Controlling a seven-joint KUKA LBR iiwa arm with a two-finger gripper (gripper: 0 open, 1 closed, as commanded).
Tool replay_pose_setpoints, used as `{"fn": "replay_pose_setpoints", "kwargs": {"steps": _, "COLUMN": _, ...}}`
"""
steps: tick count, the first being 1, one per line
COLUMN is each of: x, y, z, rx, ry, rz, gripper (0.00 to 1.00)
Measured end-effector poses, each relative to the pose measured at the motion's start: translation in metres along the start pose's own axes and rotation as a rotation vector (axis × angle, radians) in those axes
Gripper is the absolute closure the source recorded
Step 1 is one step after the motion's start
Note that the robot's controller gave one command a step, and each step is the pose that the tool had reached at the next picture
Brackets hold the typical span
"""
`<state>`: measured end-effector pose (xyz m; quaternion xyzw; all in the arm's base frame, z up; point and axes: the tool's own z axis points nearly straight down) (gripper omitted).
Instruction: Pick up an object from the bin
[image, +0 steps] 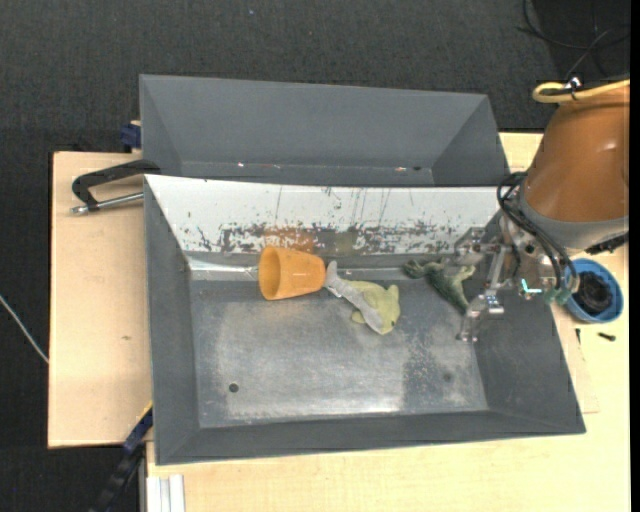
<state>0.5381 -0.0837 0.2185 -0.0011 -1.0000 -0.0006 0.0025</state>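
Scratched grey bin holds an orange cup.

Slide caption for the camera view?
Gripper at right of bin, beside a dark green thing; orange cup and yellowish cloth lie toward its back.

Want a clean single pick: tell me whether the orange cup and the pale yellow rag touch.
Touching. Camera view: the grey end of the rag lies against the base of the orange cup, no gap.

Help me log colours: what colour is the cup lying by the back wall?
Orange; the cup shows best in the camera view.
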Motion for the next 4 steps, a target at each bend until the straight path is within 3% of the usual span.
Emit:
{"fn": "replay_pose_setpoints", "kwargs": {"steps": 1, "x": -0.063, "y": 0.004, "z": 0.086, "rx": -0.001, "ry": -0.006, "rz": 0.025, "gripper": 0.0}}
{"fn": "replay_pose_setpoints", "kwargs": {"steps": 2, "x": -0.034, "y": 0.072, "z": 0.146, "rx": 0.002, "ry": -0.012, "rz": -0.259, "gripper": 0.0}}
{"fn": "replay_pose_setpoints", "kwargs": {"steps": 3, "x": -0.034, "y": 0.072, "z": 0.145, "rx": 0.002, "ry": -0.011, "rz": -0.259, "gripper": 1.0}}
{"fn": "replay_pose_setpoints", "kwargs": {"steps": 4, "x": 0.0, "y": 0.127, "z": 0.004, "rx": 0.003, "ry": -0.017, "rz": -0.534, "gripper": 1.0}}
